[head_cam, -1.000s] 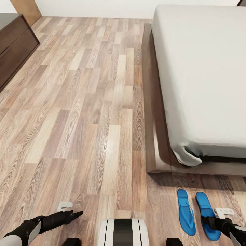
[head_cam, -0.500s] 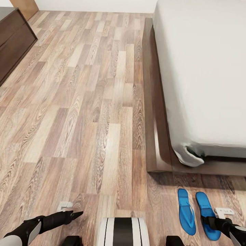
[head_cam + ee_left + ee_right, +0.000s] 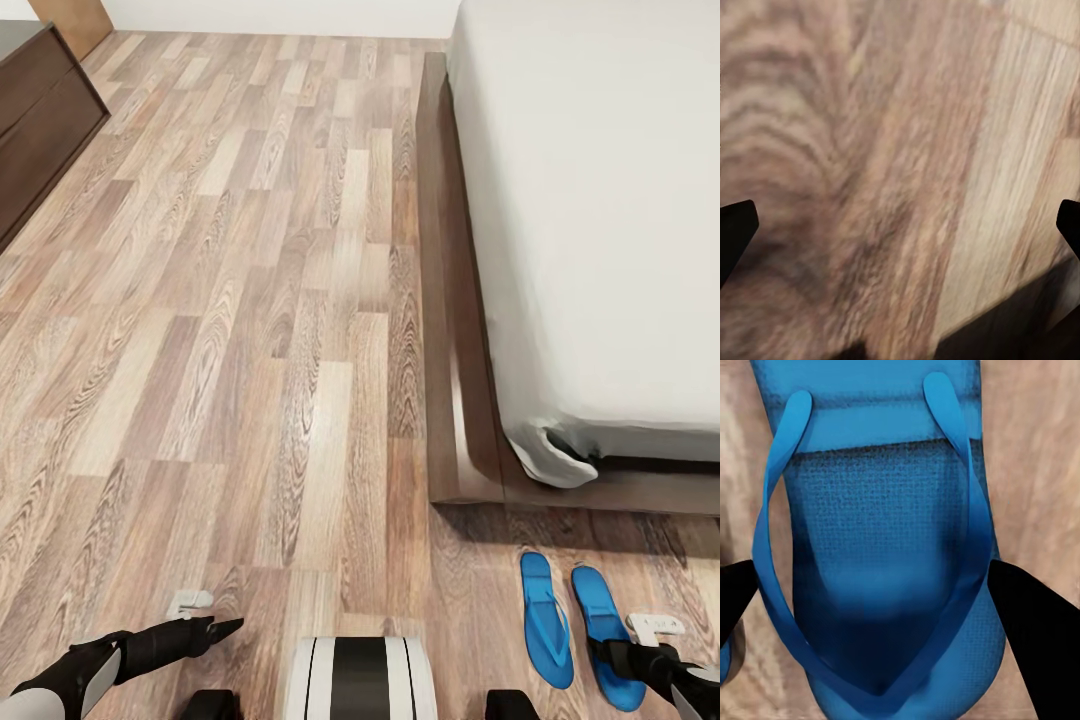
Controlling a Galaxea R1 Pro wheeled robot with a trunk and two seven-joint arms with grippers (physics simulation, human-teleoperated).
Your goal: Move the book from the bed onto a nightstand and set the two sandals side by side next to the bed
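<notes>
Two blue sandals lie side by side on the wood floor just off the bed's foot corner, the left sandal (image 3: 546, 620) and the right sandal (image 3: 604, 625). My right gripper (image 3: 612, 652) is down at the right one. In the right wrist view that sandal (image 3: 881, 532) lies strap-up between the black fingertips (image 3: 1031, 637), and the gripper (image 3: 885, 607) is partly closed. My left gripper (image 3: 225, 628) hangs open over bare floor (image 3: 870, 150). The bed (image 3: 450, 300) with its off-white mattress (image 3: 600, 200) runs along the right. The book and the nightstands are out of view.
A long dark wooden cabinet (image 3: 40, 120) stands along the far left wall. A wide strip of plank floor (image 3: 260, 300) lies between it and the bed frame. My base (image 3: 360, 680) shows at the bottom edge. A loose mattress corner (image 3: 555, 460) overhangs the frame.
The head view tilted a little a second ago. My right gripper has since sunk slightly over the right sandal. The right sandal has shifted slightly toward my base; the left sandal and the left arm have not moved.
</notes>
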